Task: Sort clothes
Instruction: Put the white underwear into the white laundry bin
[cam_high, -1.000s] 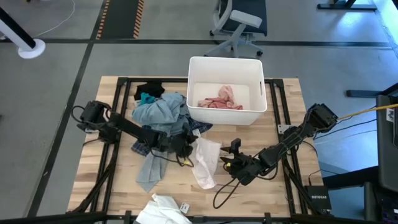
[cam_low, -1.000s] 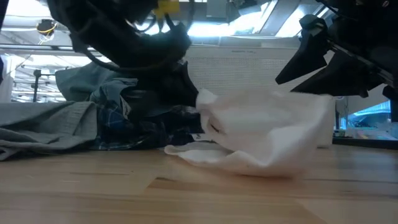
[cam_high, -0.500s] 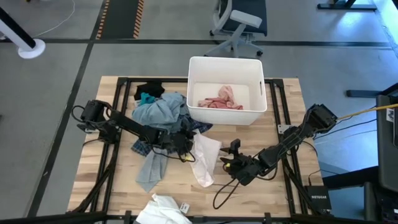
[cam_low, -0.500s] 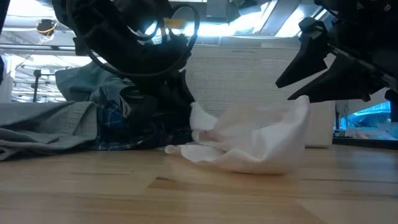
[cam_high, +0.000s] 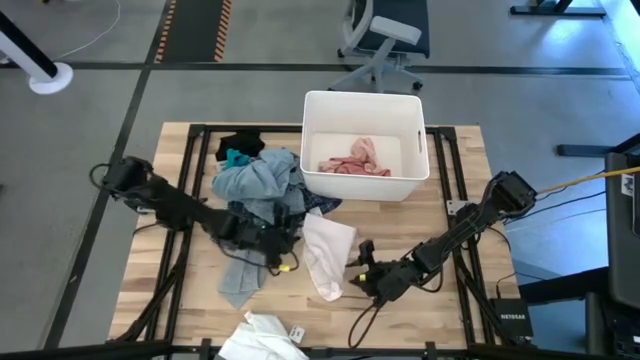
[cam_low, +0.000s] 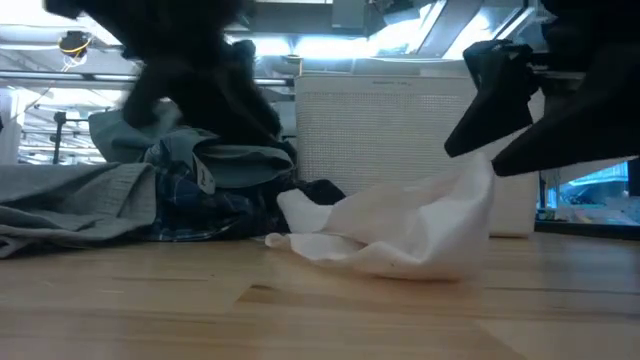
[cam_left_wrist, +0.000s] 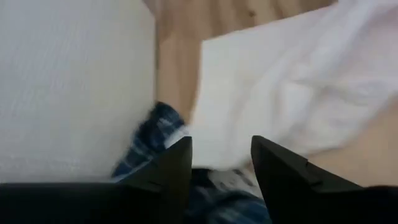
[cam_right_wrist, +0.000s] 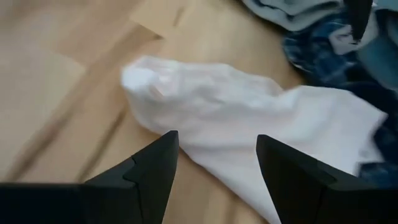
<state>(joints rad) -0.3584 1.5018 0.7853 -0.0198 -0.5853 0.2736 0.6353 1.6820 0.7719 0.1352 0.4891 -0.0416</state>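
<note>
The white cloth (cam_right_wrist: 249, 143) lies just ahead of the right claw (cam_right_wrist: 214, 163), which is spread open and empty. It is judged limp and light, best pinched at a raised fold. The left claw (cam_left_wrist: 221, 163) is also held open, empty.

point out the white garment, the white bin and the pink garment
white garment (cam_high: 325, 252), high view, middle of the fabric lying on the table.
white bin (cam_high: 362, 98), high view, far rim.
pink garment (cam_high: 352, 160), high view, middle of the bundle inside the bin.

The high view looks straight down on the whole table (cam_high: 450, 290). The low view sits at tabletop level. Both wrist views closely share the white garment (cam_high: 325, 255).
</note>
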